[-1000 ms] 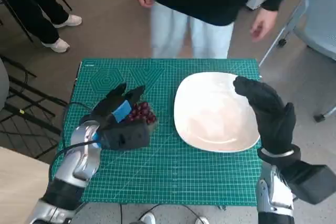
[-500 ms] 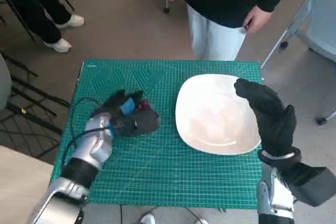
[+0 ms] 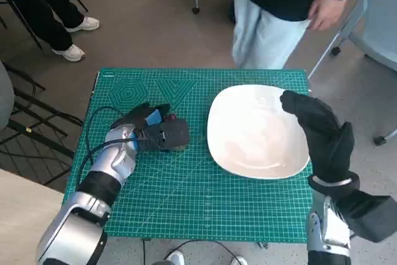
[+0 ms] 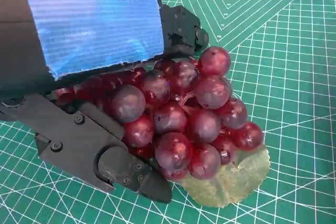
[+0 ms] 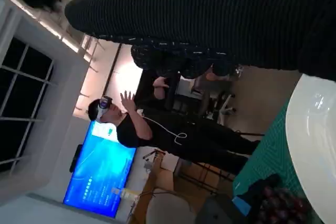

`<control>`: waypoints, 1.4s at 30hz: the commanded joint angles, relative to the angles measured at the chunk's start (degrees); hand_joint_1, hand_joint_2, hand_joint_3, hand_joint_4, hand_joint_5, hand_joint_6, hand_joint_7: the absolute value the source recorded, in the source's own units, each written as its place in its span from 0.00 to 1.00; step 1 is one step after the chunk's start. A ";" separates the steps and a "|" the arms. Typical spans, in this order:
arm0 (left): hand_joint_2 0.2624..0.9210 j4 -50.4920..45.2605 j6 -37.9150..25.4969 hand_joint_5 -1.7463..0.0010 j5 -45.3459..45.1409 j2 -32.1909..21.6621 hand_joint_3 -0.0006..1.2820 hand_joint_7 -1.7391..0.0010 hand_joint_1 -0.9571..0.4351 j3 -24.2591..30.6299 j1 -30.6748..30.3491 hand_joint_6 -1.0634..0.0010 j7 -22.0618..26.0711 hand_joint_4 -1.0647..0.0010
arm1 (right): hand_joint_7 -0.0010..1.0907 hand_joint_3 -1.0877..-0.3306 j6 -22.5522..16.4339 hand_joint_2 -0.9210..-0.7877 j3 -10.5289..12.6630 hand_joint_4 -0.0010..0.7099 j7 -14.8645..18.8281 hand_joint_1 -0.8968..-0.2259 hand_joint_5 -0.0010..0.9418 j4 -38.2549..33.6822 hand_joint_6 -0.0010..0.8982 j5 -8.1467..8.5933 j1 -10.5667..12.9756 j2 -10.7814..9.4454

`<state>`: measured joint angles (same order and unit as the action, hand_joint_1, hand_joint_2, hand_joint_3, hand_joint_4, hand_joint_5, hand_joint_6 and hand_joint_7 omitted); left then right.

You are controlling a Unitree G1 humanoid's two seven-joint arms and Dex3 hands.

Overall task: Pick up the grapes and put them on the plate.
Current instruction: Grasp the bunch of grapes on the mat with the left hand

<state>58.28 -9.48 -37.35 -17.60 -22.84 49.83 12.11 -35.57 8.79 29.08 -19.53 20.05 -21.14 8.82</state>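
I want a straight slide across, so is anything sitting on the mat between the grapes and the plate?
Nothing visible: bare green mat lies between the grapes, held in the left hand, and the plate.

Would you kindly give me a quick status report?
Left hand closed around grapes, on mat. Right hand open over plate rim. Plate bare, path clear.

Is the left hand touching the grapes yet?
Touching. The left wrist view shows the left hand lying over the grapes, its black fingers pressed against the berries with no gap; the bunch rests on the mat.
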 commanded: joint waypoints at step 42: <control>1.00 -1.90 1.87 0.12 1.07 -1.37 0.20 0.32 0.69 -3.87 -3.57 0.53 -6.34 0.60 | 0.02 0.38 0.64 0.00 -0.02 0.50 -0.06 0.44 0.00 -1.85 0.21 -0.50 -0.71 -0.62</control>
<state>55.23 -7.56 -36.07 -18.47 -26.07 48.65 4.80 -35.62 8.92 29.48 -21.12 19.98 -22.05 8.62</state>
